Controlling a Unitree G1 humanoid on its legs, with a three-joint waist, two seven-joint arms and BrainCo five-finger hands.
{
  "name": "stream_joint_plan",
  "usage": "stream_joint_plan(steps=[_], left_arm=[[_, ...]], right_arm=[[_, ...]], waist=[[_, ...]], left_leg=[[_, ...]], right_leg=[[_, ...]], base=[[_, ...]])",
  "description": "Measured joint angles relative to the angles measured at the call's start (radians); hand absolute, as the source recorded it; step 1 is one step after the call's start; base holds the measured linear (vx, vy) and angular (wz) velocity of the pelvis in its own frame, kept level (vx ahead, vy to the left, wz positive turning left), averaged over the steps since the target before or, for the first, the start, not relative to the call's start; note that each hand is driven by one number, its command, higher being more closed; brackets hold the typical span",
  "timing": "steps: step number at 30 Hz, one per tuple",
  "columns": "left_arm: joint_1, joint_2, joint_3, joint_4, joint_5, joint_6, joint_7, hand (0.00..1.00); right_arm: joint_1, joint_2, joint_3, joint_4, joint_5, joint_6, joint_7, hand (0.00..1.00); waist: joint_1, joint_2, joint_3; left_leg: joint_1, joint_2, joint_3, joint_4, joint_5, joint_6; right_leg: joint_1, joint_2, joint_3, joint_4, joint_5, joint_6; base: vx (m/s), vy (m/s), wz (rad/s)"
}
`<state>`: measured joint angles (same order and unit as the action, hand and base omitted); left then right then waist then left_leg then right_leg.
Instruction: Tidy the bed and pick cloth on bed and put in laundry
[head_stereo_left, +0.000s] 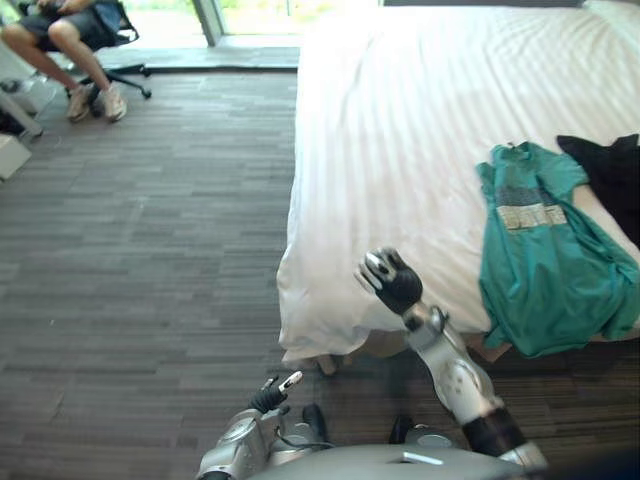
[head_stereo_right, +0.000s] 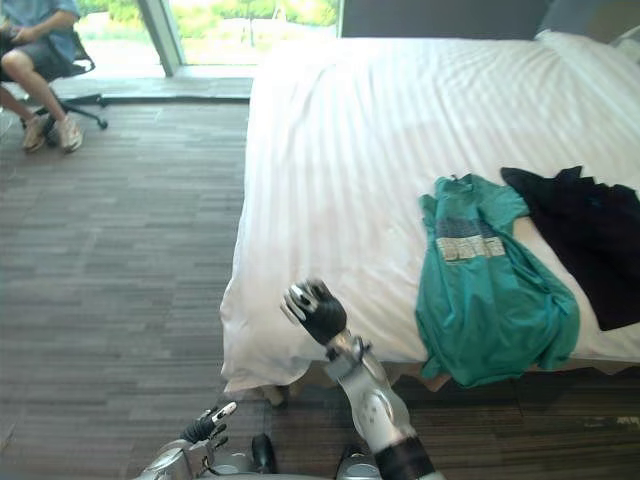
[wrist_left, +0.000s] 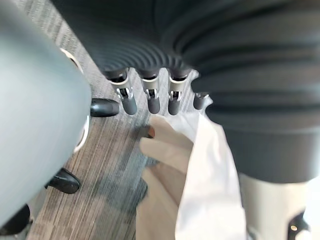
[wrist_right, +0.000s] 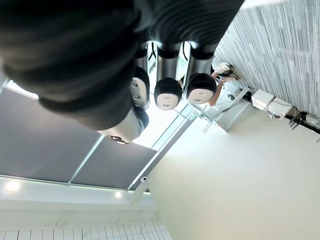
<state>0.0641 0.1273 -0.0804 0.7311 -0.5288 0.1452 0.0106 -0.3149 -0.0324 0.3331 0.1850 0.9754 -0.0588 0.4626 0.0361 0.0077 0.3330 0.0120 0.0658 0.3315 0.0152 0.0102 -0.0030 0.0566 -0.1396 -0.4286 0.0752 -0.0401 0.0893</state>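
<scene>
Teal shirt: lies spread flat on the near right part of the bed, collar pointing away from the robot and hem hanging a little over the near edge.
Black garment: lies just beside the shirt on its right, touching or slightly overlapping it. It is a second cloth to clear.
White sheet: mostly smooth, and it drapes loosely over the near left corner of the bed.
Right robot hand: raised in front of the near bed edge, left of the shirt and apart from it. Its fingers are curled together and it is clamped on nothing.
Left robot hand: low by the bed corner above the floor, with fingers apart, relaxed and empty.
Step in hand (judged): reaching for the white sheet. No cloth is lifted yet, so the task is near its start.
Doing it well: uncurl the right fingers before contact and carry the hand down to the near edge. Pinch the overhanging sheet, where it is free of the shirt.
Risk: later, a shirt grasp taken too deep may gather the sheet too and spoil the made bed. The black garment may also drag along.
Handling: limp cloth will sag and trail, so lift it high before turning away.
Person: seated on a chair well apart, across the floor.
</scene>
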Motion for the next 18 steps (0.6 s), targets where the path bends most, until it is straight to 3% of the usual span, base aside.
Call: stream_joint_plan(steps=[3, 6, 8, 11, 12, 16, 18], left_arm=[[-0.127, -0.016, -0.005, 0.031, -0.044, -0.047, 0.034, 0.00], [-0.232, -0.048, -0.008, 0.103, -0.090, -0.096, 0.040, 0.00], [-0.269, -0.067, -0.006, 0.125, -0.089, -0.128, 0.045, 0.00], [-0.320, -0.081, 0.005, 0.172, -0.079, -0.149, 0.112, 0.00], [-0.334, -0.081, 0.005, 0.201, -0.078, -0.154, 0.134, 0.00], [-0.363, -0.086, 0.025, 0.225, -0.085, -0.157, 0.176, 0.00], [-0.371, -0.094, 0.050, 0.222, -0.090, -0.154, 0.198, 0.00]], right_arm=[[-0.296, 0.042, -0.023, 0.113, 0.013, -0.076, -0.136, 1.00], [-0.419, 0.063, -0.090, 0.312, 0.037, -0.117, -0.230, 1.00], [-0.420, 0.060, -0.107, 0.376, 0.063, -0.141, -0.248, 1.00], [-0.384, 0.053, -0.106, 0.375, 0.074, -0.186, -0.216, 1.00], [-0.372, 0.061, -0.091, 0.378, 0.074, -0.196, -0.206, 1.00], [-0.303, 0.075, -0.094, 0.376, 0.073, -0.229, -0.182, 1.00], [-0.216, 0.089, -0.107, 0.348, 0.073, -0.238, -0.140, 1.00]], waist=[[0.029, 0.012, 0.113], [0.061, 0.040, 0.143], [0.065, 0.064, 0.163], [0.055, 0.077, 0.175], [0.032, 0.077, 0.175], [-0.001, 0.077, 0.175], [-0.032, 0.072, 0.174]], left_leg=[[-0.181, 0.020, -0.009, 0.095, 0.004, 0.014], [-0.318, 0.018, -0.008, 0.161, 0.003, 0.020], [-0.381, 0.018, -0.003, 0.206, -0.008, 0.035], [-0.459, 0.020, 0.023, 0.256, -0.024, 0.045], [-0.476, 0.022, 0.030, 0.283, -0.038, 0.047], [-0.494, 0.035, 0.058, 0.349, -0.083, 0.043], [-0.501, 0.043, 0.077, 0.364, -0.095, 0.044]], right_leg=[[-0.182, -0.020, 0.000, 0.120, -0.014, -0.024], [-0.339, -0.055, 0.005, 0.238, -0.042, -0.035], [-0.410, -0.074, 0.017, 0.296, -0.052, -0.039], [-0.517, -0.090, 0.061, 0.360, -0.060, -0.045], [-0.539, -0.097, 0.075, 0.385, -0.072, -0.041], [-0.578, -0.105, 0.119, 0.440, -0.099, -0.041], [-0.595, -0.103, 0.146, 0.448, -0.104, -0.045]], base=[[-0.19, 0.022, 0.16], [-0.12, 0.014, 0.13], [-0.01, 0.018, -0.03], [-0.03, 0.025, -0.22], [-0.03, 0.010, -0.18], [-0.06, 0.000, -0.22], [-0.08, -0.009, -0.26]])
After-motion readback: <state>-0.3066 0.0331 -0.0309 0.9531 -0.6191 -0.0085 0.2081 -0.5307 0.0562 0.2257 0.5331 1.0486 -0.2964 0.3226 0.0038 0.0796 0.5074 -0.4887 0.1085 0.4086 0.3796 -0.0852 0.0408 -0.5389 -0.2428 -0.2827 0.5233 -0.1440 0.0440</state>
